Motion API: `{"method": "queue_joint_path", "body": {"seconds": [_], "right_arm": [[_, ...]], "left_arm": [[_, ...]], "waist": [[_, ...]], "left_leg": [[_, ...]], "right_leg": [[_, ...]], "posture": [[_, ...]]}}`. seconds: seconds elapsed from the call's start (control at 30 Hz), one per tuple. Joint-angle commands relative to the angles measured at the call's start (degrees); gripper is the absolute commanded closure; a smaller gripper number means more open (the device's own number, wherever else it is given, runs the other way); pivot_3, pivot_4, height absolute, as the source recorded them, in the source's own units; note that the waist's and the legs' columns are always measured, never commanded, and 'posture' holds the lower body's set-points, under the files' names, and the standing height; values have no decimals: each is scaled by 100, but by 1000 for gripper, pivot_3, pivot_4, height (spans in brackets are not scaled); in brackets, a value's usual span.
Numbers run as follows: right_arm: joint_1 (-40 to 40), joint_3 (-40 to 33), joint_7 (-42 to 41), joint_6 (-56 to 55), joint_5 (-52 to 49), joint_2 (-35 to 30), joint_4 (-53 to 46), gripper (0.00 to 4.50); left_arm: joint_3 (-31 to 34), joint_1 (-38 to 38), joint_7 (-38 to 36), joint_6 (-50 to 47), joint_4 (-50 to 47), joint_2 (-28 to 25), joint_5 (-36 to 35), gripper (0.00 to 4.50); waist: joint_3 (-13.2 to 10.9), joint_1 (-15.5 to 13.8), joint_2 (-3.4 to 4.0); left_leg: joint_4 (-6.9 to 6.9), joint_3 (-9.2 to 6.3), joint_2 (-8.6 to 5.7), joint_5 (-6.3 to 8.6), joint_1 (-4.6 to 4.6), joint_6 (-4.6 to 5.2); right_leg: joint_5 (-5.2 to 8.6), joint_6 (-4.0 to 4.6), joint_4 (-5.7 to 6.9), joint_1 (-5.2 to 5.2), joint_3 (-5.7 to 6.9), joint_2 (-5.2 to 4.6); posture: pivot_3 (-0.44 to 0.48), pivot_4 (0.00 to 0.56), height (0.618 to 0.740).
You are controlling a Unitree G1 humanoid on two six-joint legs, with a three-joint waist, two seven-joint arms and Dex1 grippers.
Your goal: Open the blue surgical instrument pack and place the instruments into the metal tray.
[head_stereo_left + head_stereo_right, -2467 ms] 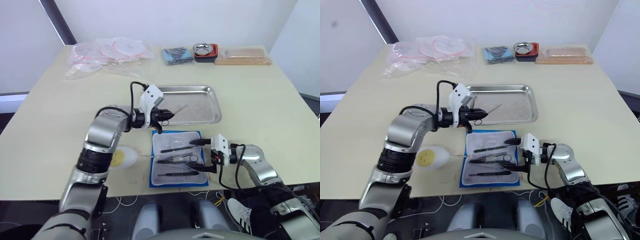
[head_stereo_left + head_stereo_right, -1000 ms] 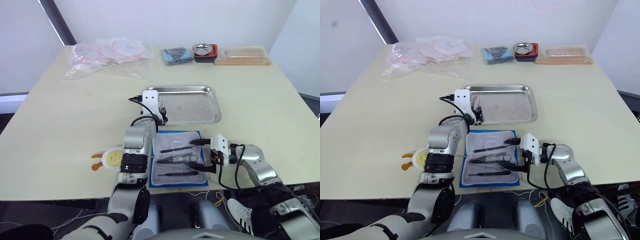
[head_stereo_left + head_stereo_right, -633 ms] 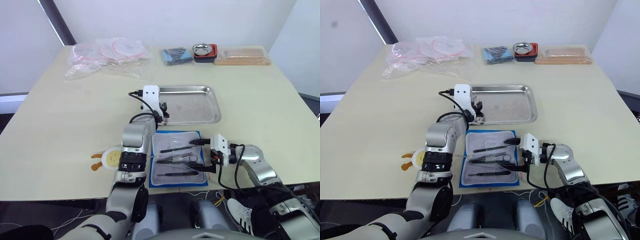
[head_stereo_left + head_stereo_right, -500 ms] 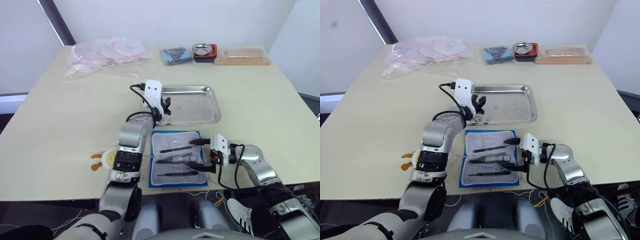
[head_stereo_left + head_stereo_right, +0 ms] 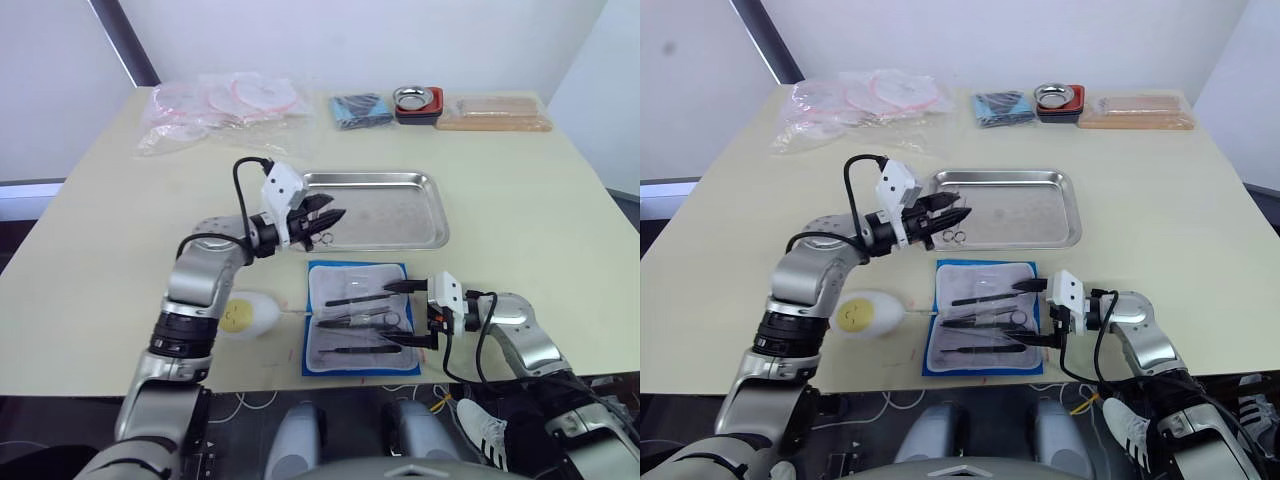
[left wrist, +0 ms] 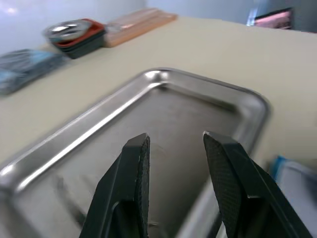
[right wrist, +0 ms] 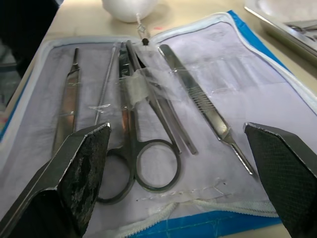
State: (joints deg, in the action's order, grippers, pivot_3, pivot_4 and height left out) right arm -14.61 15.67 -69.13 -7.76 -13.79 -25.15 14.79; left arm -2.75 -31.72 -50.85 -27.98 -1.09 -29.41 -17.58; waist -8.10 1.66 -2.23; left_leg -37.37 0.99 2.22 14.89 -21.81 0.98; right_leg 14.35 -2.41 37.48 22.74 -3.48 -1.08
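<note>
The blue surgical instrument pack (image 5: 358, 330) lies open on the table just in front of the metal tray (image 5: 400, 215), its pale lining up. Several instruments are tucked in its clear pockets, among them ring-handled scissors (image 7: 143, 148) and tweezers (image 7: 198, 106). One ring-handled instrument (image 5: 954, 236) lies in the tray's left end. My left gripper (image 5: 328, 214) hovers open just above that end of the tray, nothing between its fingers (image 6: 134, 168). My right gripper (image 5: 405, 312) stands wide open at the pack's right edge, pointing across it.
A white round toy with a yellow face (image 5: 245, 315) sits left of the pack. Along the far edge are clear plastic bags (image 5: 220, 105), a dark-blue bundle (image 5: 360, 108), a small steel bowl on a red base (image 5: 418, 100) and a pale flat box (image 5: 492, 112).
My left gripper held a ring-handled instrument over the tray; that instrument now lies in the tray, the gripper is open and the left elbow has swung out. The right arm has not moved.
</note>
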Motion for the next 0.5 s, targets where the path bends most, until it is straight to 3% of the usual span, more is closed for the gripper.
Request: {"method": "queue_joint_path", "body": {"seconds": [0.03, 0.17, 0.3, 0.5], "right_arm": [[278, 174, -306, 183, 200, -233, 442, 0], [268, 123, -491, 216, 101, -284, 446, 0], [242, 102, -578, 238, 98, -311, 479, 0], [238, 98, -568, 224, 147, -305, 530, 0]], "left_arm": [[140, -19, -712, 291, -172, -346, -300, 2701], [168, 57, -1629, 550, 23, -831, -539, 2701], [127, 196, -2994, 1284, 353, -1473, -626, 2701], [74, 164, -4100, 1911, 728, -2023, -786, 2701]], "waist": [[-5, -18, 8], [-11, -90, 16], [-18, -98, 25], [-21, -109, 28]], "left_leg": [[0, -1, 0, 0, 0, 0], [0, 6, 0, 0, -7, 0], [0, 12, 1, 0, -12, 0], [-3, 16, 3, 0, -17, 1]], "right_leg": [[0, 0, -1, 0, 1, 0], [8, 14, -13, 0, 9, 0], [11, 18, -17, 0, 17, 0], [12, 20, -25, -1, 21, -3]], "posture": [[0, 150, 740], [0, 150, 740], [0, 150, 740], [0, 150, 740]]}}
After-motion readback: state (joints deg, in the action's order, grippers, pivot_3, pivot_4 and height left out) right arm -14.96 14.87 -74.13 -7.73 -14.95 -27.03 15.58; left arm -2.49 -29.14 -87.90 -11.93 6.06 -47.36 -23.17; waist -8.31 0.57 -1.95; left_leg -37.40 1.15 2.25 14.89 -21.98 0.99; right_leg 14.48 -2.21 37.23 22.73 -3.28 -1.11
